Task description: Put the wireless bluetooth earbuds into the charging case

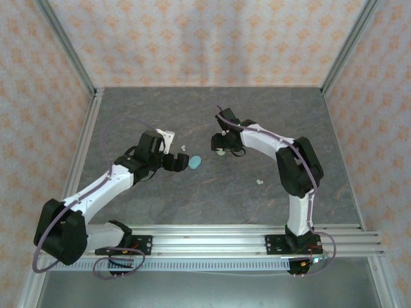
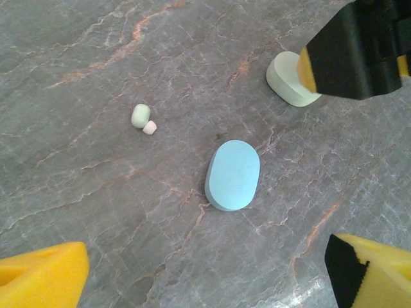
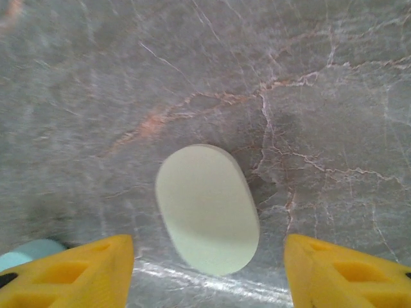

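Straddling pale case (image 3: 207, 199), right claw (image 3: 207, 250)

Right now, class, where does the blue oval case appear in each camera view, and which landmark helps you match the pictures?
Top external: the blue case lies just left of the picture's centre.
Left wrist: the blue case lies just right of centre.
Right wrist: a sliver of it shows at the lower left edge.
Shared landmark: the pale mint-white case lying near it.
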Available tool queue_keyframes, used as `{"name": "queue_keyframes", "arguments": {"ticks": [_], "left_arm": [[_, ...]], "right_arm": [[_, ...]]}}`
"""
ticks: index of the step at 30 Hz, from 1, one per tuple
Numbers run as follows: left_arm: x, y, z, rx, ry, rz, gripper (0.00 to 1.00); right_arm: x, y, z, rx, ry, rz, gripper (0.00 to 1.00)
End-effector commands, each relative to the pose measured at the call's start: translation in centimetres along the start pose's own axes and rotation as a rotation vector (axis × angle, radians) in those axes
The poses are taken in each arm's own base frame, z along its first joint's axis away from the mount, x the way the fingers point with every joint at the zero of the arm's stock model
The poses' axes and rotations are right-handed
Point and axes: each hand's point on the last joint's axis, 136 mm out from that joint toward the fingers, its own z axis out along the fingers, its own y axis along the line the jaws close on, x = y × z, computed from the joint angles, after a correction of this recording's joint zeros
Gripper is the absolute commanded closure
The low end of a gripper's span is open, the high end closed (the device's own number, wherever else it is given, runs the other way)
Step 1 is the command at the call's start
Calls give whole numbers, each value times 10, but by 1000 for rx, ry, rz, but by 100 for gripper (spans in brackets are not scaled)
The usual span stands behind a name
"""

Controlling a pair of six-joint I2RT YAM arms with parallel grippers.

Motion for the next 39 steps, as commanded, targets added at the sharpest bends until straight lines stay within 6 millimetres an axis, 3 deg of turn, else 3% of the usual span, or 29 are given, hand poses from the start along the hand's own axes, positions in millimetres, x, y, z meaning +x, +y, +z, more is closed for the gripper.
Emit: {"name": "queue_keyframes", "arguments": {"ticks": [1, 9, 13, 18, 23, 26, 29, 31, 34, 39], "left_arm": [[-16, -4, 2, 25, -25, 22, 5], [-10, 0, 17, 19, 4, 26, 6], [-9, 1, 20, 16, 13, 28, 6], [-9, 0, 19, 17, 14, 33, 6], [-8, -2, 15, 34, 3, 26, 7], [-4, -3, 12, 39, 0, 15, 7], [-1, -4, 7, 44, -5, 5, 7], [3, -5, 3, 52, -8, 2, 7], [8, -7, -3, 62, -2, 2, 7], [12, -10, -12, 79, -4, 3, 7]], "right_arm": [[-2, -5, 7, 50, 27, -49, 37], [1, -3, 27, 53, 86, -85, 37], [6, -5, 31, 61, 106, -93, 46], [8, -7, 20, 66, 103, -120, 62], [19, -3, -5, 12, 109, -114, 65], [36, 1, -18, -42, 141, -89, 67], [65, 11, -26, -116, 194, -154, 70], [92, 16, -30, -134, 238, -270, 78], [130, 18, -31, -94, 313, -455, 78], [161, 20, -32, -44, 367, -662, 78]]}}
